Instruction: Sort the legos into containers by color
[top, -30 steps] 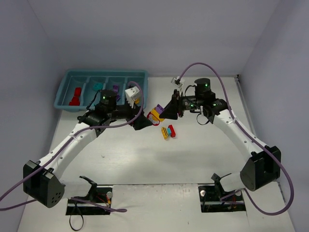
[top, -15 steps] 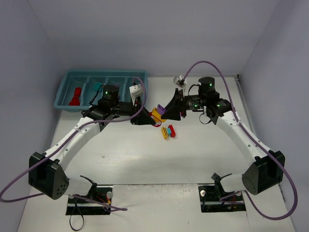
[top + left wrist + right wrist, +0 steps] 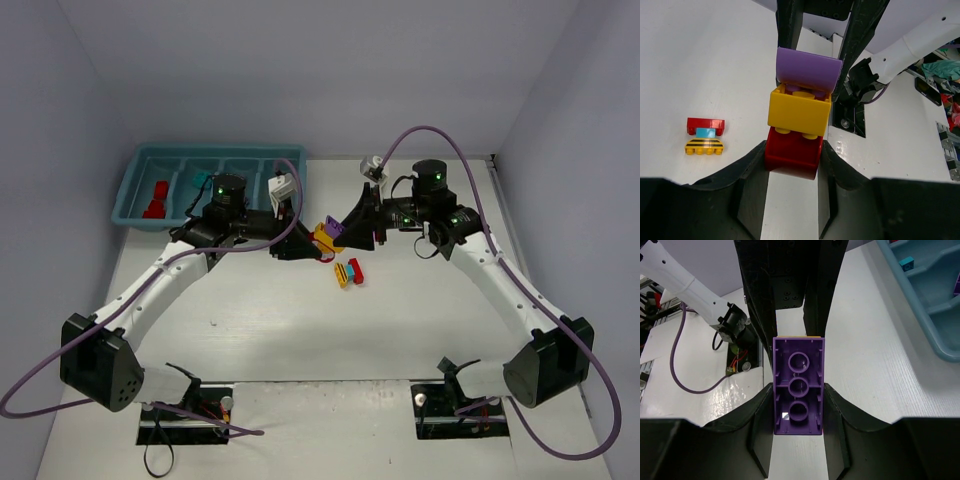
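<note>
Now that your left jaws have closed in, they clamp the red plastic brick (image 3: pixel 791 156) and your right jaws the purple rectangular brick (image 3: pixel 798 385) of one mid-frame stack (image 3: pixel 328 235), likely ready to split.

Both arms reach inward, left gripper (image 3: pixel 306 250) pointing toward 3 o'clock, right gripper (image 3: pixel 345 232) toward 9 o'clock. Each is clamped on one end of the same lego stack (image 3: pixel 799 112).
</note>
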Robot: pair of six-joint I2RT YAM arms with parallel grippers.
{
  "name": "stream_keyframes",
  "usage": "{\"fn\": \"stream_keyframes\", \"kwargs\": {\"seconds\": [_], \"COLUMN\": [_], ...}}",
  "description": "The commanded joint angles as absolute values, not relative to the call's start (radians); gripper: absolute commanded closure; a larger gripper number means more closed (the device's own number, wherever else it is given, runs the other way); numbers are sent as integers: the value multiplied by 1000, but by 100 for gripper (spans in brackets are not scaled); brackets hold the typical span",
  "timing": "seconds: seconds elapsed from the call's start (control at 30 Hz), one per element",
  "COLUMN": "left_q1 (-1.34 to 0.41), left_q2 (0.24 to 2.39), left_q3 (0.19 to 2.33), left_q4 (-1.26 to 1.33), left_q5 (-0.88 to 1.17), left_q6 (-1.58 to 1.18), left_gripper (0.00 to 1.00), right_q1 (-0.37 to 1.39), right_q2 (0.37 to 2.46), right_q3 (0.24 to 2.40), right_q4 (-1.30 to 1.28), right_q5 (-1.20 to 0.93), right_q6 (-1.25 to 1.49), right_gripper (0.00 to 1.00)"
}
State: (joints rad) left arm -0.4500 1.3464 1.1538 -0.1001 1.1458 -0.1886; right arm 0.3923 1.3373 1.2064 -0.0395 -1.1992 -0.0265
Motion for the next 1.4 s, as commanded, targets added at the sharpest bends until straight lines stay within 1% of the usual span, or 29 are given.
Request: {"fn": "stream_keyframes", "kwargs": {"seconds": [0.0, 0.43, 0.67, 0.8, 1.0, 1.1, 1.13, 1.2, 1.23, 1.27, 1.33, 1.37], "left_q1": [-430, -410, -393, -365, -316, -290, -287, -285, -287, -285, -287, -285], "left_q2": [1336, 1342, 1324, 1313, 1244, 1191, 1177, 1141, 1132, 1112, 1092, 1082], "left_q3": [1189, 1197, 1193, 1181, 1144, 1128, 1124, 1129, 1135, 1135, 1138, 1138], "left_q4": [-103, -230, -227, -229, -215, -206, -212, -239, -253, -265, -293, -305], "left_q5": [1180, 1183, 1155, 1124, 938, 795, 700, 602, 554, 463, 396, 324], "left_q6": [-157, -83, -78, -78, -124, -159, -166, -186, -193, -212, -219, -227], "left_gripper": [100, 100, 100, 100, 100, 100, 100, 100, 100, 100, 100, 100], "right_q1": [380, 374, 374, 374, 379, 396, 412, 437, 465, 478, 498, 512], "right_q2": [1284, 1264, 1261, 1264, 1272, 1298, 1308, 1344, 1357, 1393, 1426, 1442], "right_q3": [1223, 1216, 1204, 1190, 1166, 1161, 1166, 1175, 1192, 1203, 1226, 1242], "right_q4": [38, 43, 51, 52, 63, 86, 93, 107, 109, 110, 113, 120], "right_q5": [-1200, -1155, -1147, -1091, -1005, -953, -931, -898, -869, -850, -828, -809], "right_q6": [-41, -34, -23, -9, 0, 38, 41, 45, 38, 31, 25, 25], "right_gripper": [100, 100, 100, 100, 100, 100, 100, 100, 100, 100, 100, 100]}}
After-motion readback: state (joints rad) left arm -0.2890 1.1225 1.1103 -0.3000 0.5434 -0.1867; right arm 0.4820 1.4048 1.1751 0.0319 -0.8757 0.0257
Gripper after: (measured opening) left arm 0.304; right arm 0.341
